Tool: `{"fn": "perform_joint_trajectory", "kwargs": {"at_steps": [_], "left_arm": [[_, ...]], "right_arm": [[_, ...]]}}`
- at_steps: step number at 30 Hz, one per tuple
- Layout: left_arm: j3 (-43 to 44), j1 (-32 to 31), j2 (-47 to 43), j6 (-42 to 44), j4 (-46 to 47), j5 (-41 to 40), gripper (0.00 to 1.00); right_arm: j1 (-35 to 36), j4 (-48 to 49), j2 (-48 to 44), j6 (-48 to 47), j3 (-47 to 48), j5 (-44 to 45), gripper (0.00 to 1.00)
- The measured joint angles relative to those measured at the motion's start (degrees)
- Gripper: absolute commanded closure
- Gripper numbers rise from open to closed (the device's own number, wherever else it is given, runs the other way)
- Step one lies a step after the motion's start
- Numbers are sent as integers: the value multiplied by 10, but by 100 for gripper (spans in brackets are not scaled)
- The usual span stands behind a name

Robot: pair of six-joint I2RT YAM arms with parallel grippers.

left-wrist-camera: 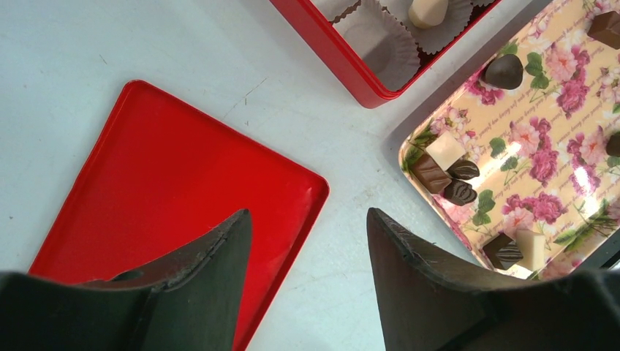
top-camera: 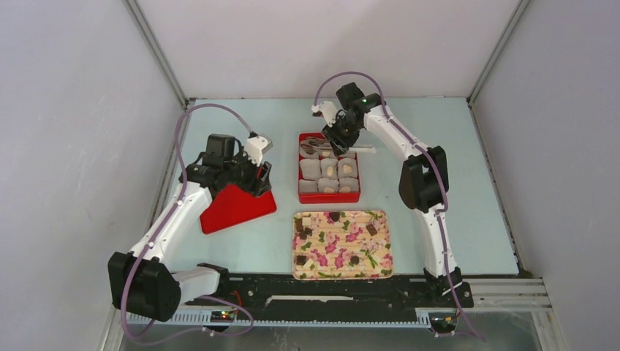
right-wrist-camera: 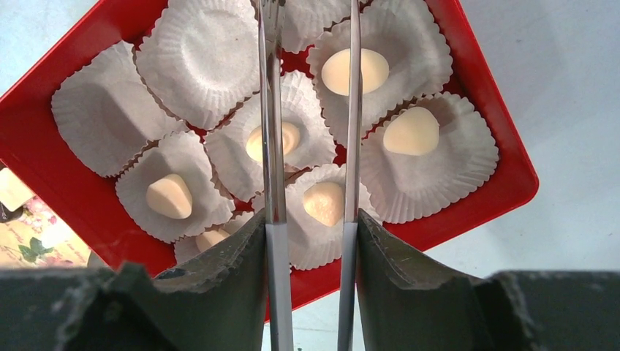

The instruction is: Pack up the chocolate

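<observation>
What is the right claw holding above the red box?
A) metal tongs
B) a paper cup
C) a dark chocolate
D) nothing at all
A: in the right wrist view, the two thin arms of the metal tongs sit gripped in the right claw, reaching out over the paper cups in the red box.

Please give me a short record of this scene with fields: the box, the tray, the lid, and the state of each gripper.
box: red box with paper cups; six hold a cream chocolate, at least two are empty
tray: floral tray in front of the box, with loose chocolates, dark and cream
lid: red lid, lying left of the box
left gripper: open, empty, above the lid's edge
right gripper: shut on metal tongs, above the box
</observation>
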Motion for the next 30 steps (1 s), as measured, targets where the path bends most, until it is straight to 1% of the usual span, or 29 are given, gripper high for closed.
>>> {"fn": "perform_joint_trajectory", "kwargs": {"at_steps": [5,8,13,17,19,21,23,25,30], "left_arm": [[0,0,0,0,0,0,35],[-5,0,-1,4,5,0,35],[-12,0,-2,3,6,-1,33],[-11,0,-2,2,-4,6,31],[-3,0,5,-1,-27,18,26],[14,-2,20,-4,-47,27,25],[32,-8,33,-8,-58,33,25],[43,-19,37,-10,-64,35,25],[48,-64,38,-11,-68,30,22]], "right_arm": [[0,1,-17,0,-12,0,57],[0,2,-85,0,-72,2,58],[0,10,-259,-9,-204,-3,58],[4,18,-407,-33,-329,-31,58],[12,18,-462,-47,-391,-40,58],[29,13,-508,-61,-458,-42,59],[45,-2,-530,-75,-506,-40,59],[56,-19,-538,-86,-534,-40,59],[70,-50,-570,-109,-575,-40,58]]}}
